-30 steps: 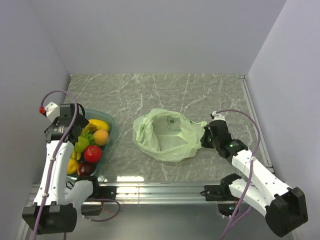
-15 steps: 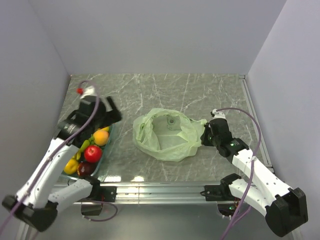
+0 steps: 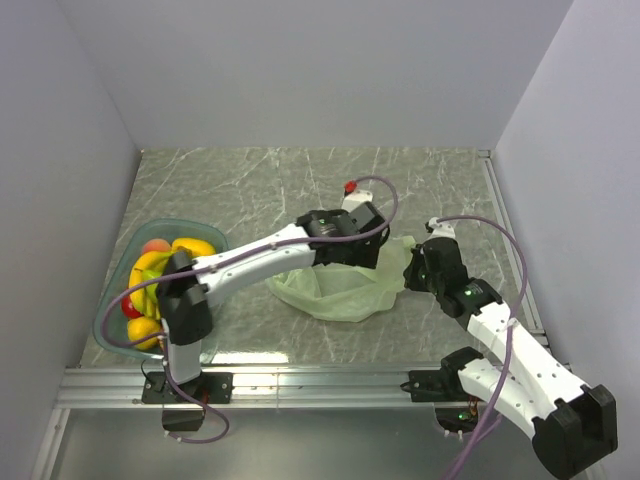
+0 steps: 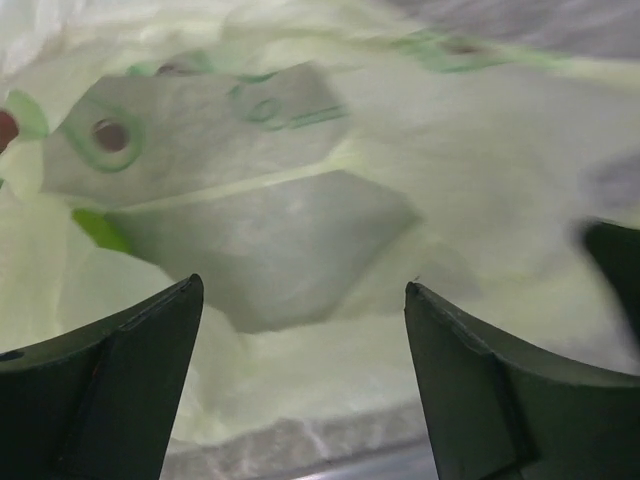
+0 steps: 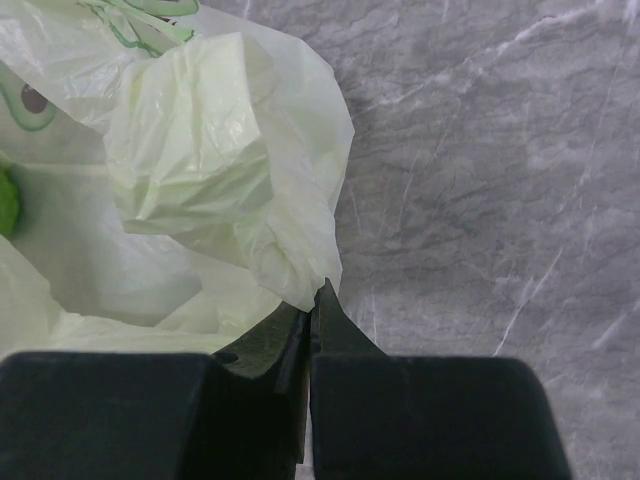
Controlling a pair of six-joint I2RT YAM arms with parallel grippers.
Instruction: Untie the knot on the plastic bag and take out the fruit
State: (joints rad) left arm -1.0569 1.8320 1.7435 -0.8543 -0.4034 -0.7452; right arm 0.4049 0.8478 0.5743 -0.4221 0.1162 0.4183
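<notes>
A: left gripper (image 4: 302, 290) status?
B: fingers spread wide; plastic bag (image 4: 300, 220) lies open between and just beyond them
A: right gripper (image 5: 315, 300)?
B: clamped tight on the bag's rim fold; bulk of the bag ahead-left of the tips; fruit (image 3: 155, 272) piled in tray (image 3: 103, 318), well apart from both grippers

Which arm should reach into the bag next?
Left. The left end effector, open, hangs over the plastic bag; the right end effector is shut on its edge, anchoring it.
</notes>
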